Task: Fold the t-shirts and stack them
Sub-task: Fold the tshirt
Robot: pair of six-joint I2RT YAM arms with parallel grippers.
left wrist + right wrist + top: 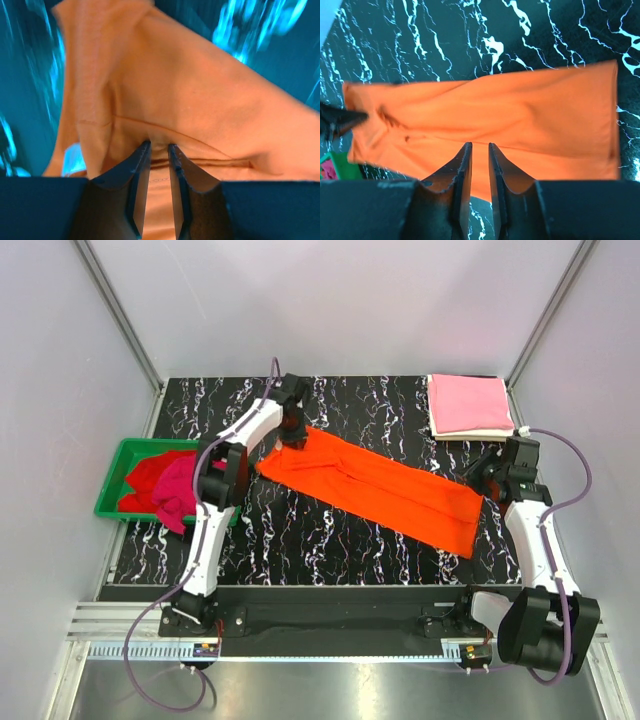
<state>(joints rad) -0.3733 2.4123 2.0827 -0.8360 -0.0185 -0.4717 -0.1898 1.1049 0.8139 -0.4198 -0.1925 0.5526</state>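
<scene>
1. You've got five soft cloth t-shirts: orange shirt [370,490], pink shirt [468,405], cream-white shirt [490,432], magenta shirt [180,492], red shirt [143,475].
2. One green rectangular plastic bin [108,496].
3. Two dark two-finger grippers: left gripper [159,146], right gripper [479,145].

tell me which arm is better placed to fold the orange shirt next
Likely left: the left pincer is slightly open at the orange shirt at one end, cloth bunched at its tips, so it could carry that end over. The right pincer hangs above the cloth, gripping nothing.

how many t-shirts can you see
5. An orange shirt is spread across the table; a pink shirt lies folded on a cream shirt at the far right corner; a red shirt and a magenta shirt sit crumpled in the green bin, which may hide more.
</scene>
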